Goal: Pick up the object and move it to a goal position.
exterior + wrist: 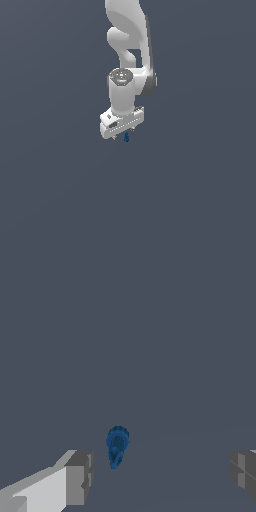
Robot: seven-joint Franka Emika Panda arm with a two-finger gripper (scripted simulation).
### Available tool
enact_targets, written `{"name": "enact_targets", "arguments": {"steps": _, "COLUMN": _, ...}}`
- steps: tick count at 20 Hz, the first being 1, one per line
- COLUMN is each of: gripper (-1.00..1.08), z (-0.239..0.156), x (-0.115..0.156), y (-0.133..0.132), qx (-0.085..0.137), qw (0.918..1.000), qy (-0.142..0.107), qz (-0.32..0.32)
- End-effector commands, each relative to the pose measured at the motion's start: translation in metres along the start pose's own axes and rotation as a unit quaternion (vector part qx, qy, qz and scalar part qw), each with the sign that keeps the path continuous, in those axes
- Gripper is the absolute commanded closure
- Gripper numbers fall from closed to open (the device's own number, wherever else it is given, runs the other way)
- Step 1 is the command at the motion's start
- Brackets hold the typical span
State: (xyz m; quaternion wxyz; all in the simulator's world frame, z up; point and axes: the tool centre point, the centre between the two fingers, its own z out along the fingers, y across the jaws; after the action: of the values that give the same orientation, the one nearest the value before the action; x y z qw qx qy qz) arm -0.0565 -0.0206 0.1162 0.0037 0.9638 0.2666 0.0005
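The white arm point(131, 55) hangs down from above, bent so its wrist points straight at the plain grey worktop point(60, 200), a stance that suits a top-down grab. At its tip the end effector point(123, 134) sits low, its broad white body turned a little askew in the exterior view. Its fingers point(79, 476) stand wide apart with nothing held between the pads, as the wrist view makes plain: one grey pad on either side and a small blue object in the gap. The object point(127, 137), a tiny dark-blue blob, lies just beneath the fingertips, and the wrist view shows it point(117, 447) between the two pads, nearer one of them. I'd say the fingers straddle it ready to close; no goal marker shows.
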Motion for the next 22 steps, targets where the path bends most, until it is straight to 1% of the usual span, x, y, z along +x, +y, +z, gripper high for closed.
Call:
{"name": "enact_targets", "arguments": {"steps": 1, "gripper": -0.92, "z": 0.005, "x": -0.006, "y": -0.007, "qx": 0.001, "qw": 0.9993, "qy": 0.000, "qz": -0.037}}
{"name": "enact_targets", "arguments": {"steps": 7, "gripper": -0.92, "z": 0.015, "x": -0.018, "y": -0.020, "qx": 0.002, "qw": 0.9941, "qy": 0.000, "qz": -0.109}}
{"name": "enact_targets", "arguments": {"steps": 12, "gripper": -0.92, "z": 0.020, "x": -0.024, "y": -0.028, "qx": 0.003, "qw": 0.9890, "qy": 0.001, "qz": -0.148}}
{"name": "enact_targets", "arguments": {"steps": 17, "gripper": -0.92, "z": 0.023, "x": -0.028, "y": -0.032, "qx": 0.003, "qw": 0.9858, "qy": 0.001, "qz": -0.168}}
{"name": "enact_targets", "arguments": {"steps": 22, "gripper": -0.92, "z": 0.024, "x": -0.028, "y": -0.032, "qx": 0.004, "qw": 0.9856, "qy": 0.001, "qz": -0.169}}
